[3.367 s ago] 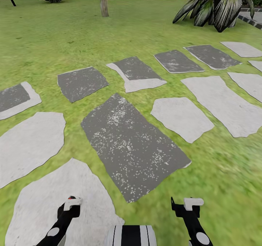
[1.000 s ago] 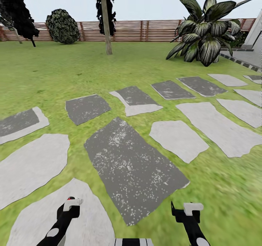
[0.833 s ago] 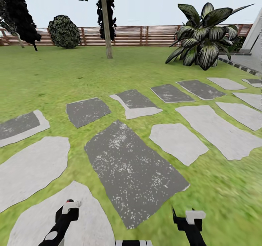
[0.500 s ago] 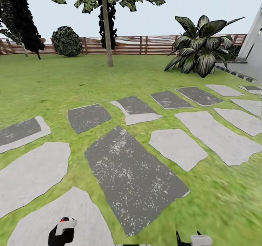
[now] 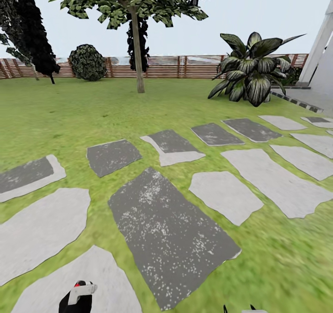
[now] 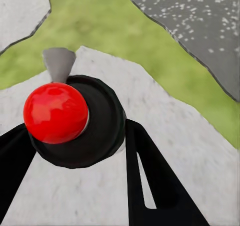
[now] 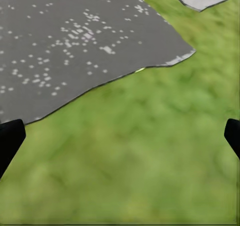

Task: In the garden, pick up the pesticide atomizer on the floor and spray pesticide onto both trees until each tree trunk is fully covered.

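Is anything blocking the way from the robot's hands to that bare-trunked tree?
Nothing visible does: only flat paving stones and open lawn lie before the tree; the palm stands aside.

tree (image 5: pixel 137 58) stands behind paving stones (image 5: pixel 171 229), before fence (image 5: pixel 185 66).

In the head view we see the tip of our left gripper (image 5: pixel 77 297): a black body with a white finger tab and a small red spot at its top. Our right gripper (image 5: pixel 247 310) shows as a thin black point and a white edge. In the left wrist view we see a glossy red ball (image 6: pixel 56 113) sitting in a round black housing, with a small grey piece behind it and flat black fingers (image 6: pixel 150 181), one with a narrow slot. In the right wrist view, two black fingertips (image 7: pixel 10 138) have rounded ends.
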Available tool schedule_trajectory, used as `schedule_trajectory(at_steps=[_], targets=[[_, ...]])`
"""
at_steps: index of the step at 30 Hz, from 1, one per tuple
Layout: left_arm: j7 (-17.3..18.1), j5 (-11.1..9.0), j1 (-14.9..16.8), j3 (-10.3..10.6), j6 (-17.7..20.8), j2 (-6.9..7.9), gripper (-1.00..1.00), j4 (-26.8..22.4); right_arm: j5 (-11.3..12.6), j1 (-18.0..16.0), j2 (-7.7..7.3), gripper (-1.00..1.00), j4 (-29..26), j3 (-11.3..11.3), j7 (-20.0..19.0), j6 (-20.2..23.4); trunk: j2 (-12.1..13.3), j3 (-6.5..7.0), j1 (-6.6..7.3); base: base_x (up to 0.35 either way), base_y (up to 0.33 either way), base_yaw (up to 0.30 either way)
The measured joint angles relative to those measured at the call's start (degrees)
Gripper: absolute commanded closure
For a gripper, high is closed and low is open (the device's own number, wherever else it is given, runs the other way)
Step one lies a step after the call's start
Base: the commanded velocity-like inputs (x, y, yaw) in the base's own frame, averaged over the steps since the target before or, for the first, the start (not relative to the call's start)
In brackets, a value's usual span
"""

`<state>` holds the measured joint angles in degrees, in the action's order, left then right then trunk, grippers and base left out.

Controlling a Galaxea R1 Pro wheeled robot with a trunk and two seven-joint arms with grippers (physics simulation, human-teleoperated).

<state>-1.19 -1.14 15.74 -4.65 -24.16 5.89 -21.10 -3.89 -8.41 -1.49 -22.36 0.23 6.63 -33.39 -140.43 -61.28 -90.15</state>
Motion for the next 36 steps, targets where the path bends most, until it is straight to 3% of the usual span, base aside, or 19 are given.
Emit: schedule_trajectory(at_steps=[26,36], targets=[[-0.1,-0.1,0.0,0.0,0.0,-0.09,1.0,0.1,0.0,0.0,0.0,-1.0,0.5,0.0,0.1,0.0,10.4,4.69,5.71,0.0,0.0,0.0],[-0.1,-0.1,-0.1,0.0,0.0,-0.16,1.0,0.0,0.0,0.0,0.01,-1.0,0.5,0.0,0.1,0.0,14.4,6.77,7.91,0.0,0.0,0.222]])
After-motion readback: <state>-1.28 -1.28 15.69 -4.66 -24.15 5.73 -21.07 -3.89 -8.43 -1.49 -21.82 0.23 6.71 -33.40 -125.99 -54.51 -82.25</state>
